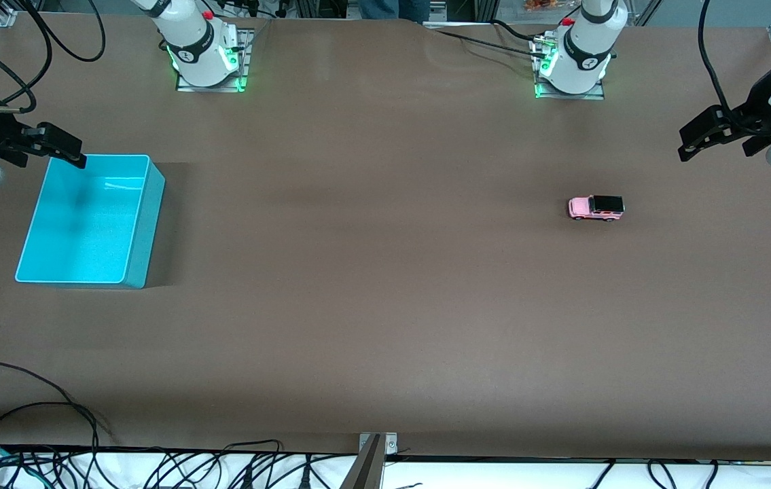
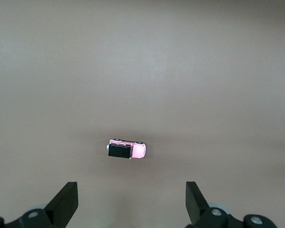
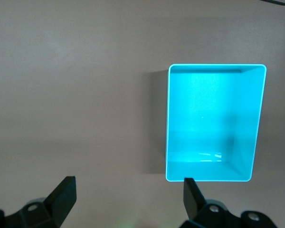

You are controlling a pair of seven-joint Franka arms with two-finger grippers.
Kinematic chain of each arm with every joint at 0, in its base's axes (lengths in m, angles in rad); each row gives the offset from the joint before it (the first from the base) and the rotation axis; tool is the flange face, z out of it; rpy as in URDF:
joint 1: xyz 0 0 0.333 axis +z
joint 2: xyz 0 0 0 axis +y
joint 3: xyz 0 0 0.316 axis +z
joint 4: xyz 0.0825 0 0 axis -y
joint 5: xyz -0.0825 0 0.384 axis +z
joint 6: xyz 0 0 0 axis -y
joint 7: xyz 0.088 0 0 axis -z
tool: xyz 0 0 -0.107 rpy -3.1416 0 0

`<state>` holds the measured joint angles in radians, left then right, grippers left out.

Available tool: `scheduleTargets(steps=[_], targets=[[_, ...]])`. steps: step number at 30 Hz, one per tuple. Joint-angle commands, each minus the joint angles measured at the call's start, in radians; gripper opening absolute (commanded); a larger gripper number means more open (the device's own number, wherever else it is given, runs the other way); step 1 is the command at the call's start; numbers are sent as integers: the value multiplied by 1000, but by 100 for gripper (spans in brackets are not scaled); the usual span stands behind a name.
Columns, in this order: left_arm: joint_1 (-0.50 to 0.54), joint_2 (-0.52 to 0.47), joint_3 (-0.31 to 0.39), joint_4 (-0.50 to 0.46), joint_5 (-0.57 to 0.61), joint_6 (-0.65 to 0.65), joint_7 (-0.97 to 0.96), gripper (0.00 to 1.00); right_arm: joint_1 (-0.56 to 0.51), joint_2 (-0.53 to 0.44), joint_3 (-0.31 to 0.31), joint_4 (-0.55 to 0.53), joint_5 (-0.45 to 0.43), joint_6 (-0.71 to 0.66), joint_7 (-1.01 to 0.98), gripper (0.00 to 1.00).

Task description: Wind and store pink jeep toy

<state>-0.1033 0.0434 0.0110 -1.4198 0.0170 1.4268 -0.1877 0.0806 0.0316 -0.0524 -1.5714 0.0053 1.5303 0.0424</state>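
Observation:
The pink jeep toy, tiny with a black roof, stands on its wheels on the brown table toward the left arm's end. My left gripper hangs open high above the table near that end, apart from the jeep and holding nothing. The turquoise bin sits empty toward the right arm's end. My right gripper hovers open over the bin's corner farthest from the front camera, with nothing between its fingers.
The two arm bases stand along the table edge farthest from the front camera. Loose black cables lie along the nearest edge. A metal bracket sits at the middle of that edge.

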Motion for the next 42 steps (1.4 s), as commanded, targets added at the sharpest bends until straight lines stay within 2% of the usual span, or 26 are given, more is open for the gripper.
scheduleTargets(steps=[1, 42], targets=[[1, -7, -3, 1, 14, -14, -6, 100, -2, -6, 0, -1, 12, 2, 7, 100], [-13, -11, -16, 2, 9, -62, -6, 100, -2, -7, 0, -1, 10, 2, 8, 100]])
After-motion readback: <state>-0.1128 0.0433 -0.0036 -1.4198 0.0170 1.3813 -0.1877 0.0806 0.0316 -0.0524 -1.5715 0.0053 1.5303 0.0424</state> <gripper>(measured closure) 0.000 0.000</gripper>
